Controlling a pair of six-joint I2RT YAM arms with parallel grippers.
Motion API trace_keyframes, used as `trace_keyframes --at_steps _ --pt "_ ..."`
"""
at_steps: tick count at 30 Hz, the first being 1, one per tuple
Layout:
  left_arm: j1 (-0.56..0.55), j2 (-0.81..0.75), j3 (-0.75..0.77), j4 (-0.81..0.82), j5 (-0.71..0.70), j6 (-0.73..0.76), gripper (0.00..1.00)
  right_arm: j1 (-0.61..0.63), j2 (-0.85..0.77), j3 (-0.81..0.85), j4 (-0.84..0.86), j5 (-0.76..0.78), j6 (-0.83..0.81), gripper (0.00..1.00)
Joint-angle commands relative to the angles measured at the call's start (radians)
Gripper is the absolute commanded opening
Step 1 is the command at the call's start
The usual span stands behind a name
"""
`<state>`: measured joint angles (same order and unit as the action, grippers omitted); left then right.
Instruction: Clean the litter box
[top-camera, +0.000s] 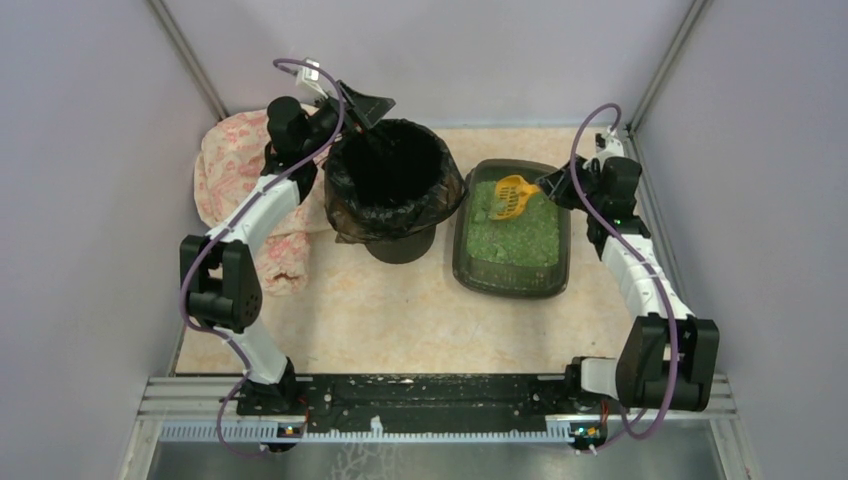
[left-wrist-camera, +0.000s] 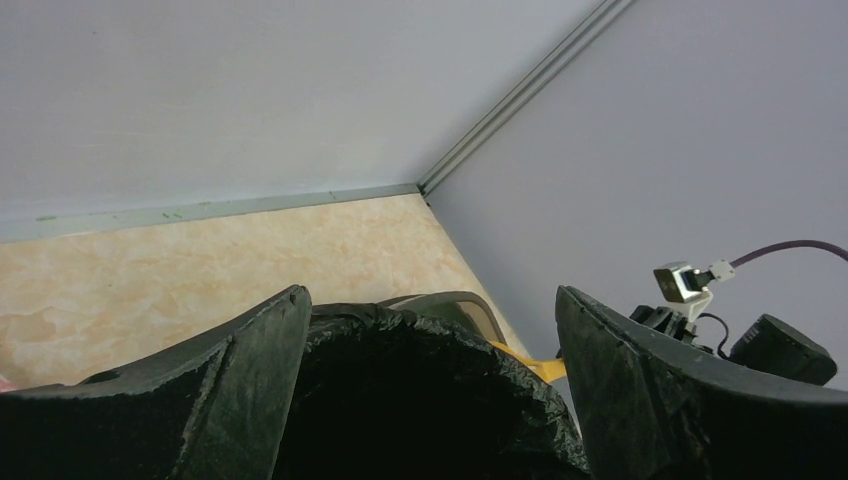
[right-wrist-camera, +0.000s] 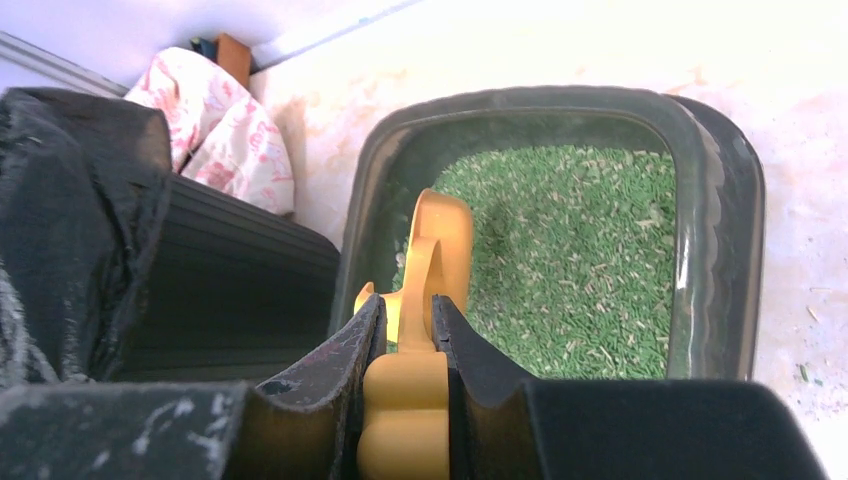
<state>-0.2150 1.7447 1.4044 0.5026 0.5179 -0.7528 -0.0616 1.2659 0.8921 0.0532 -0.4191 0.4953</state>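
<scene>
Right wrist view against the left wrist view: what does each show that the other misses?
Only right wrist: the right gripper shut on the yellow scoop by its handle, green granules, a pink patterned cloth. Only left wrist: the left gripper open, the walls' corner. Both: the black-bagged bin, litter box rim, some of the scoop.

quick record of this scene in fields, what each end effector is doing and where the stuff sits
left end effector: open, holding nothing, above the rim of the bin
right end effector: shut on the handle of the yellow scoop
scoop head: over the far left part of the litter box
litter box: on the table, right of the bin, green granules inside
bin: upright, lined with a black bag
cloth: pink patterned, crumpled, left of the bin
</scene>
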Motion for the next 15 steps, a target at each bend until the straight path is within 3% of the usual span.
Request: trace_keyframes --at_steps 1,15 --pt "-0.015 0.009 0.014 0.044 0.025 -0.014 0.97 -0.009 0.005 0.0 -0.02 0.014 -0.054 0.0" --pt "-0.016 0.016 0.021 0.04 0.028 -0.011 0.97 -0.037 0.025 -0.011 -0.052 0.051 -0.097 0.0"
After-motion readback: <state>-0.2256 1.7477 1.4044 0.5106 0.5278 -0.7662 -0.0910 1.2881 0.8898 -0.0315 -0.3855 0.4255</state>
